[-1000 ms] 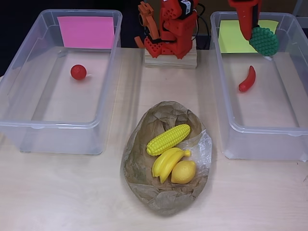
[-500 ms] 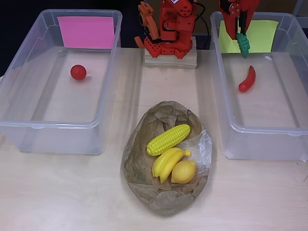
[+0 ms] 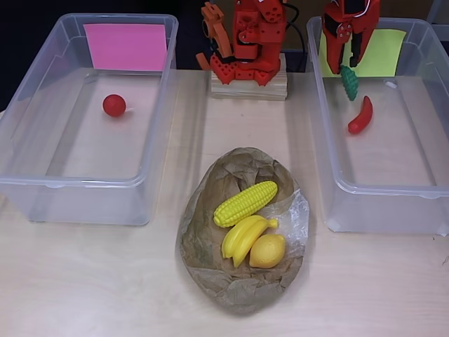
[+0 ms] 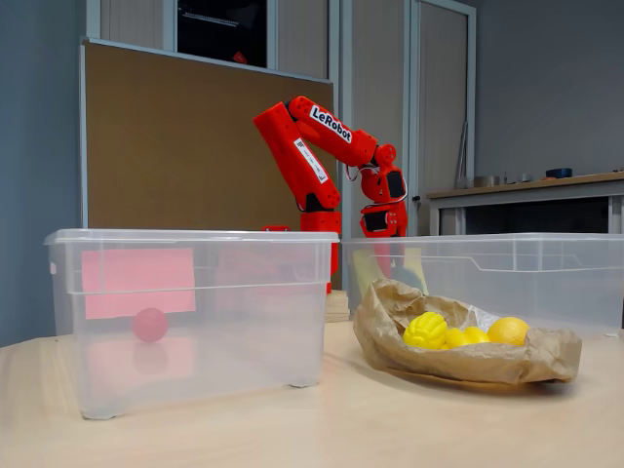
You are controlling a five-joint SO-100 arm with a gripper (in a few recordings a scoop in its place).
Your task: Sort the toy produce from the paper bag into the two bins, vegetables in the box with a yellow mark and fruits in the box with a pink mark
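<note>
Over the back of the right bin (image 3: 421,189), in front of its yellow mark (image 3: 384,53), my gripper (image 3: 346,62) hangs open. A green bumpy toy vegetable (image 3: 349,82) sits just below the fingertips, free of them, beside a red chili pepper (image 3: 360,116) on the bin floor. The left bin (image 3: 84,186) carries a pink mark (image 3: 126,46) and holds a small red round fruit (image 3: 114,105). On the crumpled paper bag (image 3: 210,232) between the bins lie a corn cob (image 3: 245,203), a banana (image 3: 245,235) and a lemon (image 3: 267,250). In the fixed view the bag (image 4: 468,361) shows the corn (image 4: 426,330) and lemon (image 4: 509,331).
The arm's red base (image 3: 249,67) stands on a wooden block at the table's back, between the two bins. Bare tabletop (image 3: 84,281) runs along the front. In the fixed view the arm (image 4: 322,127) bends down behind the right bin (image 4: 546,283).
The gripper has opened and let go of the green vegetable, which has dropped from between the fingers to just below them in the right bin. The rest lies as before.
</note>
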